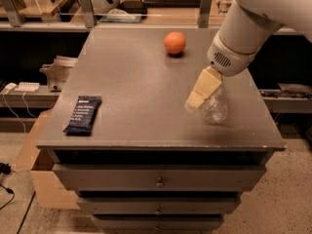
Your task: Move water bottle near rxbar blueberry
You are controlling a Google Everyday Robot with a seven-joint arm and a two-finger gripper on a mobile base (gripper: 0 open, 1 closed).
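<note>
The water bottle (215, 107) is a clear ribbed plastic bottle lying on the right side of the grey cabinet top (136, 91). Only its lower body shows. Its neck and cap are hidden behind my gripper (199, 95). The cream-coloured gripper reaches down from the white arm at the upper right and sits right against the bottle's upper left side. The rxbar blueberry (83, 114) is a flat dark navy bar lying near the front left corner, far to the left of the bottle and gripper.
An orange (174, 43) sits at the back middle of the cabinet top. Drawers (158, 182) run below the front edge. Shelving with clutter (117, 13) stands behind. A cardboard box (41, 179) sits on the floor at the left.
</note>
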